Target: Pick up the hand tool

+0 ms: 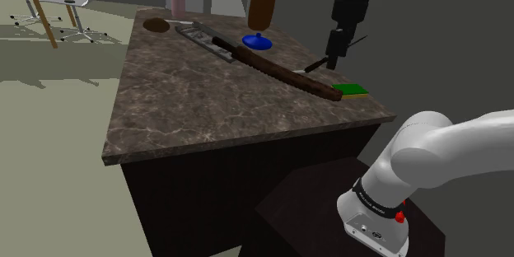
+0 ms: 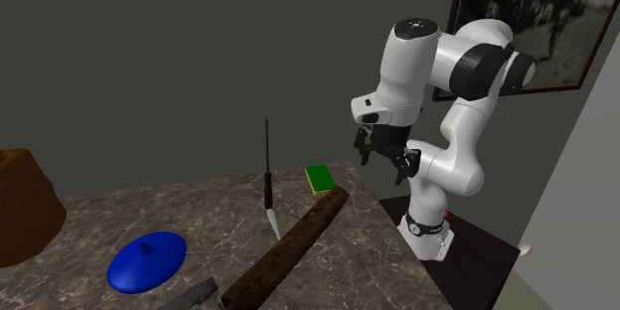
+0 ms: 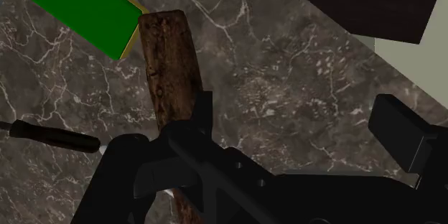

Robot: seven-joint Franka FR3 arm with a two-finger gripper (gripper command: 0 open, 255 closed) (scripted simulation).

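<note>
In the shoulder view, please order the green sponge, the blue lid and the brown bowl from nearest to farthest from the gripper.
1. Sponge, just beside the gripper, on the view's right.
2. Lid, further left, mid-surface.
3. Bowl, at the far left corner.

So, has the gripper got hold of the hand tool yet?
No, the dark-handled tool lies on the counter, off to one side of the open gripper and untouched.

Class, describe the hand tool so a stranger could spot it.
Start at the marble counter, at the end with the green sponge. Beside the long brown beam stands a thin dark tool with a pale tip, far slimmer than its neighbours.
</note>
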